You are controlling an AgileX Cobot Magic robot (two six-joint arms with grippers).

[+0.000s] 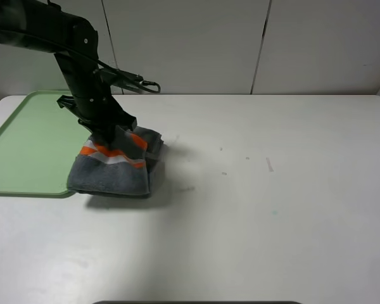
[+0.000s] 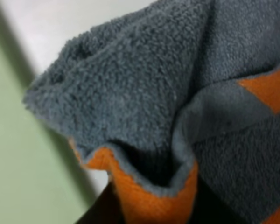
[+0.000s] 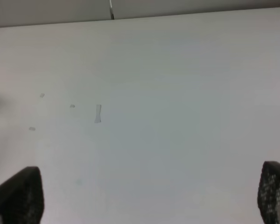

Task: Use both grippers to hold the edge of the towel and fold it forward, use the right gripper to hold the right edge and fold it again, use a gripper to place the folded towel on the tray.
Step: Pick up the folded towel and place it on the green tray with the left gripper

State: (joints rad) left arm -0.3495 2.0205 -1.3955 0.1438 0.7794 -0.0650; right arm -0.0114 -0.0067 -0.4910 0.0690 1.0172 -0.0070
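The dark grey towel (image 1: 114,174) with orange and white stripes is folded and bunched. Its lower part hangs above the white table and overlaps the right edge of the pale green tray (image 1: 31,145). My left gripper (image 1: 114,136) comes down onto the towel's upper edge and is shut on it, holding that edge raised. In the left wrist view the towel (image 2: 130,93) fills the frame and hides the jaws, with the tray (image 2: 18,177) beside it. My right gripper (image 3: 149,196) is open and empty over bare table. It is out of the exterior high view.
The white table (image 1: 272,190) runs to the right of the towel and bears a few small marks (image 1: 269,166). A pale panelled wall (image 1: 190,44) stands behind the table. The left arm (image 1: 76,57) leans over the tray's far right corner.
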